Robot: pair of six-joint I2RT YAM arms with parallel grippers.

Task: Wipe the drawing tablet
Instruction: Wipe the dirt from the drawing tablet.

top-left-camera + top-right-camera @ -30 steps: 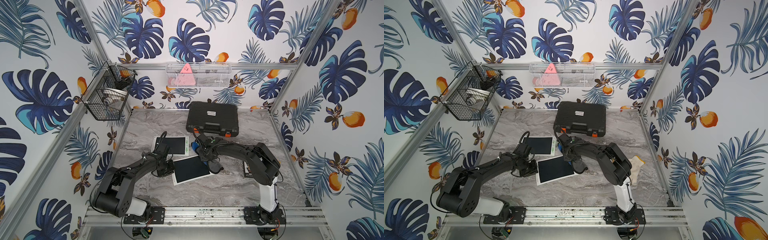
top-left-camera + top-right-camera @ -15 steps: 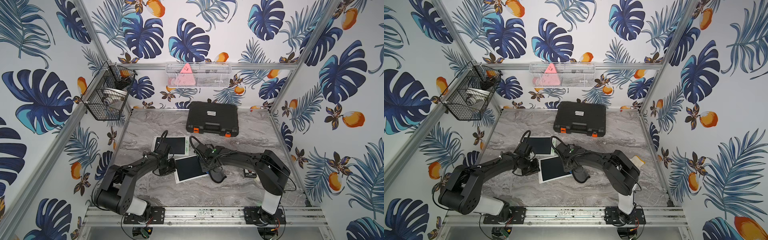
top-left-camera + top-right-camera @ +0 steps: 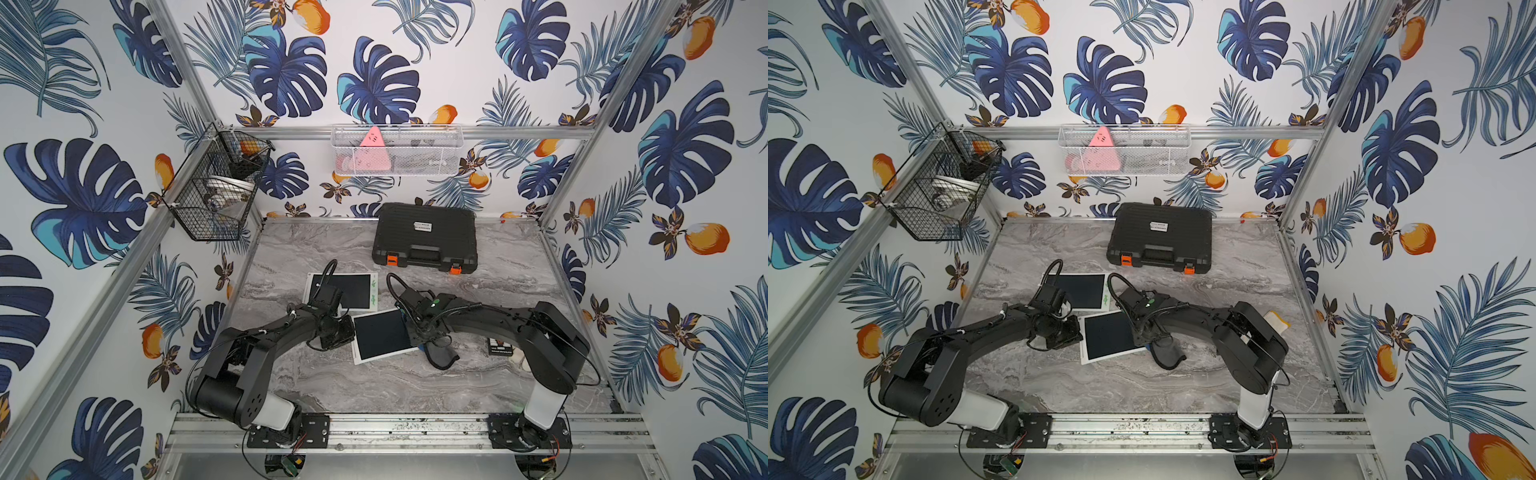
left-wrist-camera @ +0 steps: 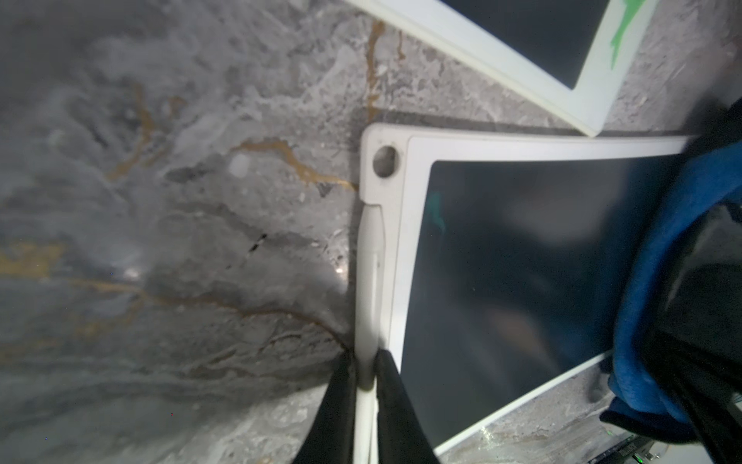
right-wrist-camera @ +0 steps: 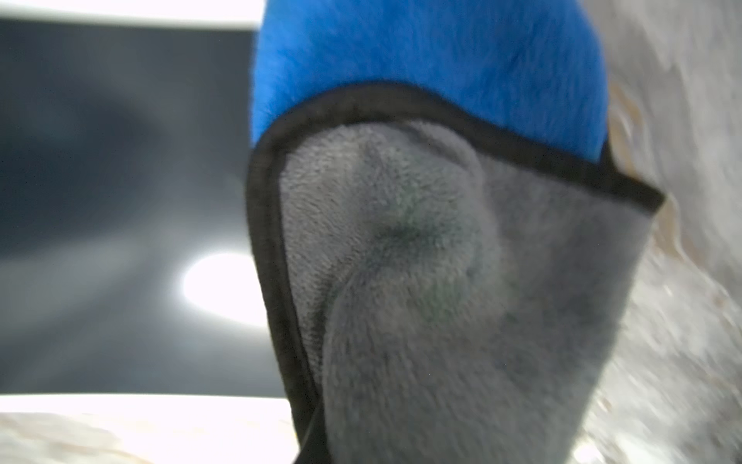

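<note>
Black case (image 3: 424, 239) lies on marble table (image 3: 498, 270), white basket (image 3: 436, 162) above

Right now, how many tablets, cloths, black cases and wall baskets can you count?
Tablets: 2
Cloths: 1
Black cases: 1
Wall baskets: 2
Total: 6

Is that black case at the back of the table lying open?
No, the black case is shut, with its lid lying flat on its base.
</note>
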